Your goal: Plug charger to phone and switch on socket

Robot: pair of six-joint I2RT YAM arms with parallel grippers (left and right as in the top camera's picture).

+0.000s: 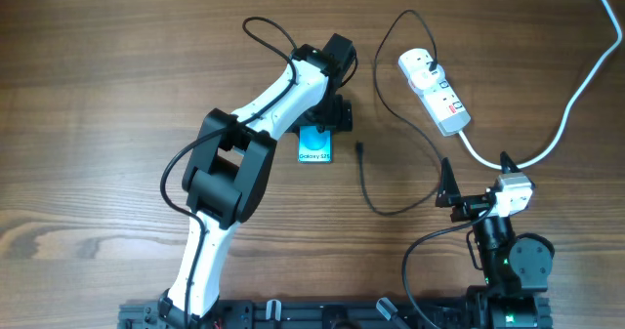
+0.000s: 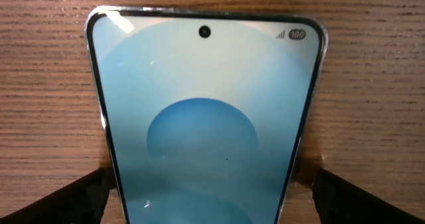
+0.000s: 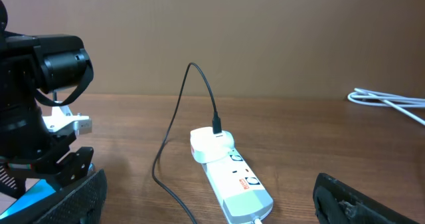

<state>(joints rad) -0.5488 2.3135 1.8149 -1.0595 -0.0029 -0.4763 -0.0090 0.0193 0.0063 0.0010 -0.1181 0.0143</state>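
Note:
The phone (image 1: pixel 314 149) lies flat on the wooden table with its teal screen up, and it fills the left wrist view (image 2: pixel 206 117). My left gripper (image 1: pixel 320 124) is open and straddles it, one black finger (image 2: pixel 73 197) on each side, neither touching. The charger, a thin black cable (image 1: pixel 366 187), runs from a white adapter on the socket (image 1: pixel 437 93) in a loop. Its free connector tip (image 1: pixel 359 150) lies on the table just right of the phone. My right gripper (image 1: pixel 477 173) hovers open and empty in front of the socket (image 3: pixel 236 181).
A thick white cord (image 1: pixel 576 95) leaves the socket's near end and curves to the table's top right corner. The left arm (image 3: pixel 40 84) stands at the left of the right wrist view. Bare wooden table (image 1: pixel 117 65) surrounds everything.

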